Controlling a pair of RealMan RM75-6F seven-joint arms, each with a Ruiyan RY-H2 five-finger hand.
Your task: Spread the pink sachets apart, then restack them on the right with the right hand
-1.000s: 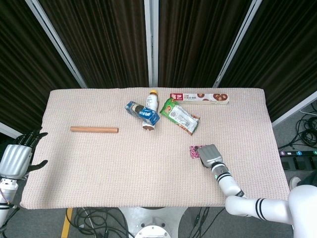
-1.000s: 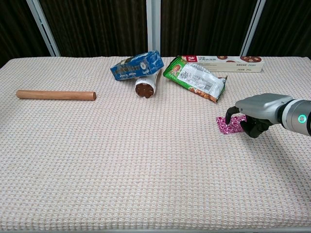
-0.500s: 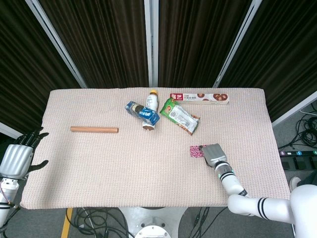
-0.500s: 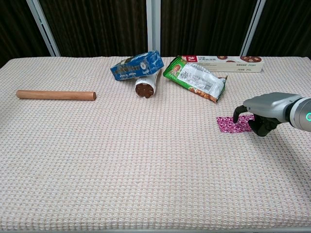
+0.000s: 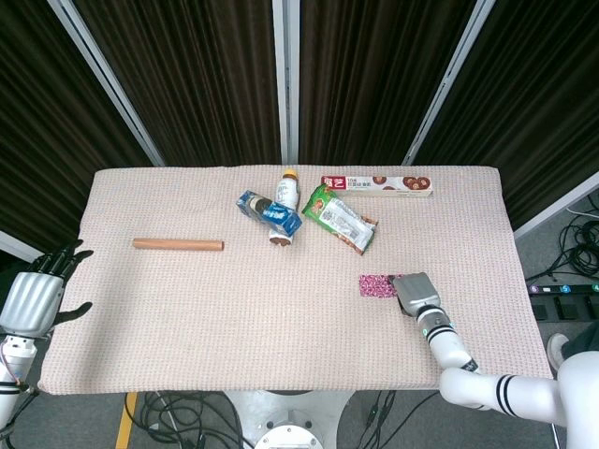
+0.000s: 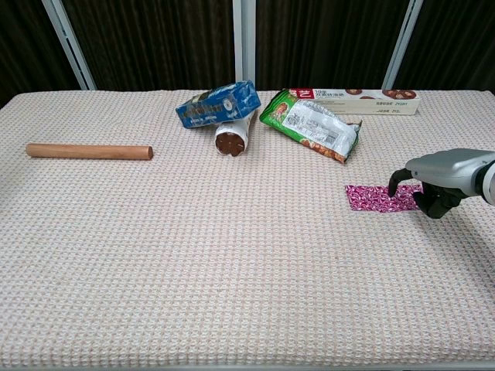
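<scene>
Spreading seemed to be the step in hand, and doing it well called for light downward pressure on the upper pink sachet only — enough to slide it rightward across the woven tablecloth without dragging the one beneath. Judging from the long magenta strip, the pink sachets lay flat and partly fanned out near the right edge of the table, well clear of the green snack packet; whether they had fully separated could not be told. A slow, level pull was the safer choice, since the cloth's texture could snag a thin wrapper and fold it.

The right hand sat palm-down at the right end of the strip, its fingertips curled onto the wrapper's edge and pressing it rather than clamping it — no pinch showed in either view. Its forearm ran low and nearly parallel to the table from the right.

The left hand hung off the table's left edge, fingers apart and holding nothing, well away from the wooden rod.
</scene>
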